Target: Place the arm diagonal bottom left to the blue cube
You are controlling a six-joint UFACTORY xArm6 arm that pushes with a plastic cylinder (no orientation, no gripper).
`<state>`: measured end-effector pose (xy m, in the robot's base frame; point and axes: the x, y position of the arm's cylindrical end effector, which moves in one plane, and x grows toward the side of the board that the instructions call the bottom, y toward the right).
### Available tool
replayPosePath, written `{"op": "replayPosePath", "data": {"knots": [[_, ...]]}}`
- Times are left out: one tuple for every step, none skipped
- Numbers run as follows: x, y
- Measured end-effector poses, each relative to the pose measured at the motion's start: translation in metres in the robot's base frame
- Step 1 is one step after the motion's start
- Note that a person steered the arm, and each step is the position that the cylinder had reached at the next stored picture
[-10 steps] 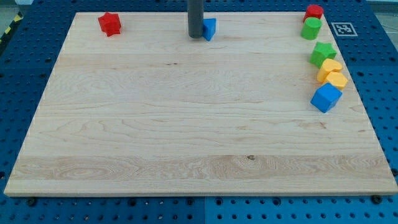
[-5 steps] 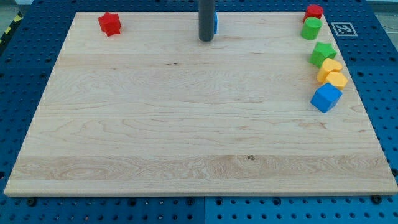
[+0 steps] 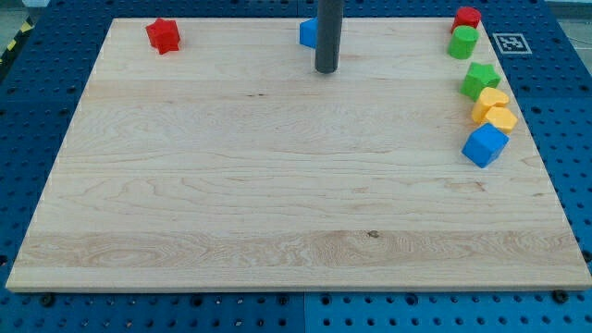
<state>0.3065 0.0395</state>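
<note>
Camera view: my tip (image 3: 326,70) has slid right past the small blue block (image 3: 308,33).

Blue cube (image 3: 485,145), upright, board's right edge

Eight blocks in all: two red (image 3: 163,34) (image 3: 467,17), two green (image 3: 462,42) (image 3: 480,80), two yellow (image 3: 490,100) (image 3: 500,118), and two blue (image 3: 308,33) (image 3: 485,145).
</note>
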Motion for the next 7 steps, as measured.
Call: {"op": "replayPosePath", "data": {"knots": [[0.021, 0.013], [0.046, 0.021], [0.086, 0.024], [0.132, 0.027], [0.167, 0.044], [0.168, 0.045], [0.185, 0.045]]}}
